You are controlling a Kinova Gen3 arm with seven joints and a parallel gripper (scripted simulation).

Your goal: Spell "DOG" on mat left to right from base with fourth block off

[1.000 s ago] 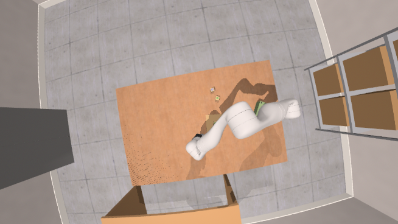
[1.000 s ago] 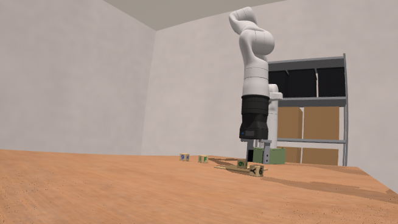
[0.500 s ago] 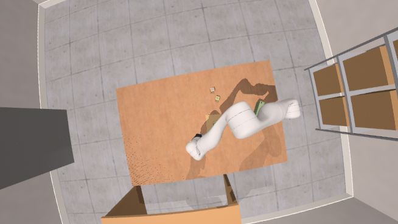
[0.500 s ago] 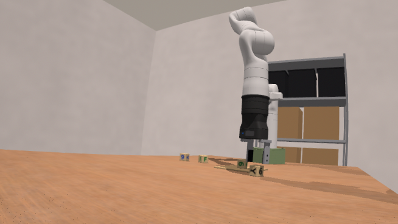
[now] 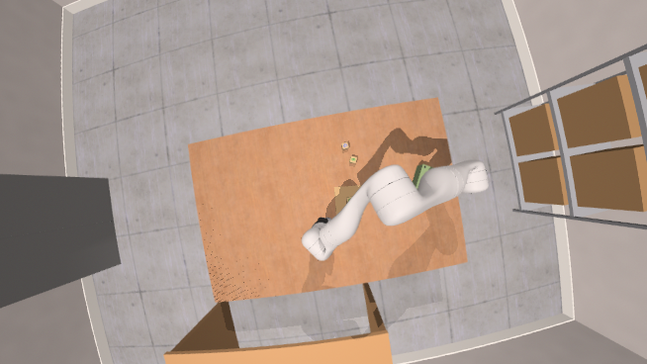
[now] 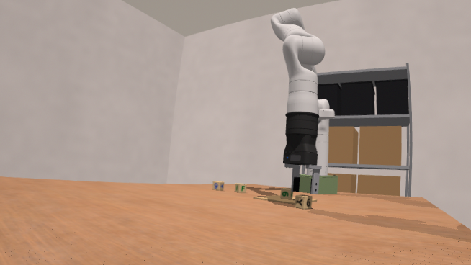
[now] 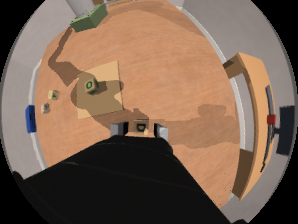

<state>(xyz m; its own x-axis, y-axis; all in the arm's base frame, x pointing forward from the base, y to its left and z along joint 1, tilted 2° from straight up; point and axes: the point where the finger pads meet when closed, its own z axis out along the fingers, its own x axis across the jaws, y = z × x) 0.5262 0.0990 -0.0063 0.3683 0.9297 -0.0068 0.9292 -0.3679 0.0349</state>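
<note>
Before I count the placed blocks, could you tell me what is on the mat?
One green-lettered block lies on the mat; the block below the gripper sits on the bare table beside it. The arm hides part.

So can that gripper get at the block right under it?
Probably yes. The gripper hangs open and empty just above the block on the bare table beside the mat, with nothing between them.

Storeroom or workshop: concrete floor (image 5: 277,59), metal shelf rack (image 6: 407,108) holding cardboard boxes (image 6: 379,144)
</note>
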